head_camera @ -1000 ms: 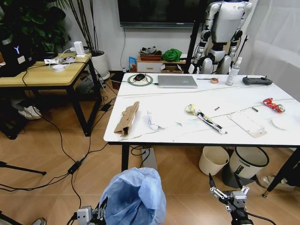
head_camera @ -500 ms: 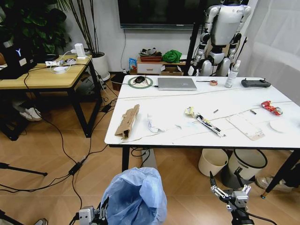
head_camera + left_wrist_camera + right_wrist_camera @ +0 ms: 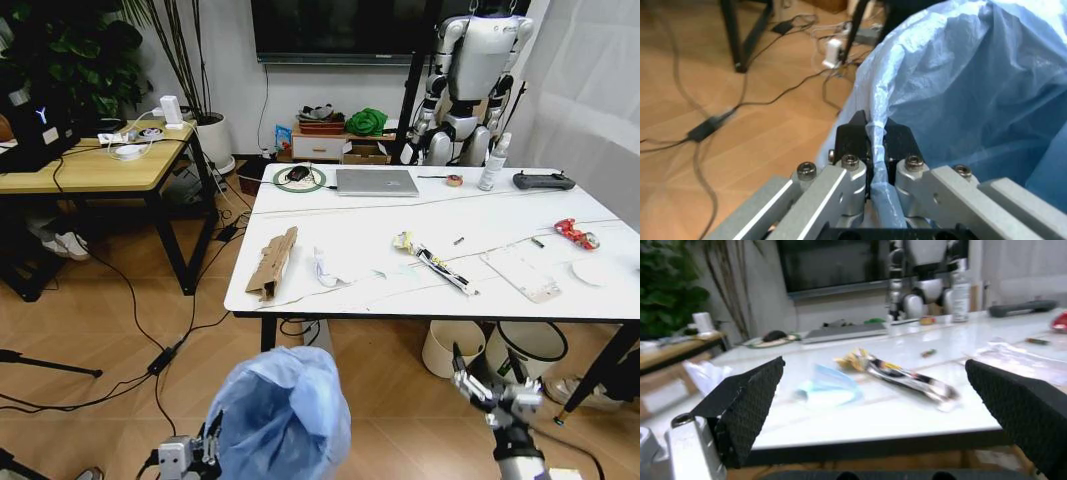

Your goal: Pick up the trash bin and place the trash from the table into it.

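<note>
From the head camera, the trash bin with its puffy blue bag sits low in front of the white surface, held up by the left hand. The right hand hangs spread below the surface's front edge. On the surface lie a cardboard strip, crumpled paper and a wrapper.

At the left wrist, the left hand is pinching the bag's rim.

At the right wrist, the right hand stands wide apart, level with the wrapper.

Blue-bagged trash bin sits below table strewn with trash.
</note>
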Controlling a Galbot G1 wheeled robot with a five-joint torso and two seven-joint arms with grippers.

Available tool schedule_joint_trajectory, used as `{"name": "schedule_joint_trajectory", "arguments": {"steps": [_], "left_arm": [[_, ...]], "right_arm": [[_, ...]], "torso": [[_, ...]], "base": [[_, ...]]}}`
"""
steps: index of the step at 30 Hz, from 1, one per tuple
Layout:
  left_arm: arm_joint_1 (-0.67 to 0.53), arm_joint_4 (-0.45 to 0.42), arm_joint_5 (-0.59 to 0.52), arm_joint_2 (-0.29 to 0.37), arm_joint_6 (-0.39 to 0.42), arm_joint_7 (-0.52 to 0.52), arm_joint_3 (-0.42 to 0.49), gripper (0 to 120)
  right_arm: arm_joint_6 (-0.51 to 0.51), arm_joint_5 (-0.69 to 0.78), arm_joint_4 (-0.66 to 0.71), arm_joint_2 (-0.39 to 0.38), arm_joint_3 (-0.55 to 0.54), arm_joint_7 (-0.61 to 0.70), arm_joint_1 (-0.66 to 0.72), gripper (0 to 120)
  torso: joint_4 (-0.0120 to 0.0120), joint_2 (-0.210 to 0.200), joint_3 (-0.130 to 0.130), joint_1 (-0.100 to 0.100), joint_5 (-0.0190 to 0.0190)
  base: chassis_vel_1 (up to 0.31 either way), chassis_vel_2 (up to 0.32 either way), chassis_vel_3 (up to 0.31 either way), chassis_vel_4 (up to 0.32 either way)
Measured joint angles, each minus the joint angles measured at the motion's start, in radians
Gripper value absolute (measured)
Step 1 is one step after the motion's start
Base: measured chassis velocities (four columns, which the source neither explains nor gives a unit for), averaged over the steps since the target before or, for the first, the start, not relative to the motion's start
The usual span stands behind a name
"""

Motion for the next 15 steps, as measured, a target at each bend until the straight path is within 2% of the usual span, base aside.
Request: {"name": "schedule_joint_trajectory", "arguments": {"steps": [1,3,5,6,7,11,13,15], "left_arm": [[0.013,0.004,-0.018,-0.008,0.001,0.001,-0.031,0],[0.02,0.003,-0.033,-0.016,0.004,0.001,-0.052,0],[0.028,-0.008,-0.053,-0.027,0.01,-0.002,-0.082,0],[0.028,-0.008,-0.053,-0.027,0.01,-0.002,-0.082,0],[0.038,-0.014,-0.054,-0.036,0.008,-0.004,-0.109,0],[0.057,-0.016,-0.063,-0.057,-0.019,0.007,-0.159,0],[0.057,-0.016,-0.065,-0.059,-0.019,0.007,-0.165,0],[0.057,-0.022,-0.107,-0.072,-0.005,0.02,-0.192,0]], "right_arm": [[-0.093,0.048,0.066,-0.079,-0.054,0.062,0.026,100],[-0.166,0.081,0.103,-0.13,-0.093,0.106,0.058,100],[-0.289,0.149,0.155,-0.199,-0.159,0.173,0.141,100],[-0.289,0.149,0.155,-0.199,-0.159,0.173,0.141,100],[-0.389,0.208,0.186,-0.245,-0.224,0.212,0.224,100],[-0.482,0.238,0.171,-0.308,-0.402,0.247,0.343,100],[-0.484,0.238,0.163,-0.313,-0.419,0.25,0.352,100],[-0.482,0.239,0.107,-0.343,-0.504,0.255,0.417,100]], "torso": [[0.0003,-0.001,-0.001,0.0,0.0003],[0.0004,-0.002,-0.001,-0.001,0.0005],[0.0004,-0.003,-0.002,-0.001,0.0004],[0.0004,-0.003,-0.002,-0.001,0.0004],[0.0005,-0.005,-0.002,-0.002,0.0005],[0.0004,-0.007,-0.004,-0.003,0.0003],[0.0003,-0.007,-0.004,-0.003,0.0002],[0.0003,-0.008,-0.004,-0.004,0.0003]], "base": [[0.0,0.0,0.0,0.0],[0.0,0.0,0.0,0.0],[0.0,0.0,0.0,0.0],[0.0,0.0,0.0,0.0],[0.0,0.0,0.0,0.0],[0.0,0.0,0.0,0.0],[0.0,0.0,0.0,0.0],[0.0,0.0,0.0,0.0]]}}
